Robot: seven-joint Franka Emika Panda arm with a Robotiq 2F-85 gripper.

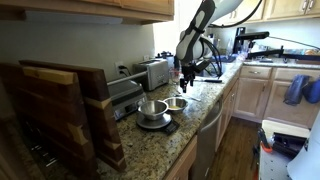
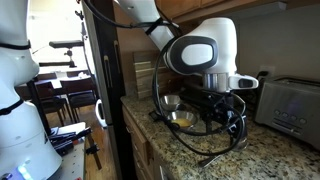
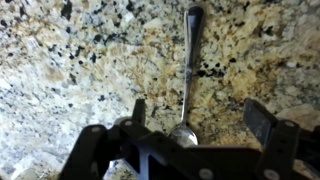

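- Spoon (image 3: 189, 72) is lying flat on the speckled granite worktop (image 3: 70, 60). In the wrist view its handle is running away from the camera and its bowl end is sitting right below the gripper (image 3: 197, 110).
- I'm seeing the gripper standing wide open and holding nothing. Its two fingers (image 3: 138, 112) are straddling the spoon's bowl end, and as far as I can tell they are touching neither the spoon nor the stone.
- I'm judging the spoon to be metal: light, stiff, thin and slick. It is sitting very low on a hard surface, so it is more likely to skate or pivot under a pinch than to get damaged.
- I'm reckoning the best hold is across the narrow neck just above the bowl end, squeezing the handle from its two sides. The fingers are already lining up square to the handle for that.
- In an exterior view the arm (image 1: 198, 30) is reaching in above the worktop and folding over. Its wrist is pointing straight down and the gripper (image 1: 186, 78) is hanging low over the stone.
- A small metal bowl (image 1: 176, 103) is sitting just beside the gripper, with a larger metal bowl (image 1: 151, 107) nearer the camera.
- A toaster (image 1: 155, 72) is standing behind the bowls, and wooden boards (image 1: 60, 110) are leaning well apart from the gripper.
- I'm managing to pick out the spoon in an exterior view too; it is small and thin there.
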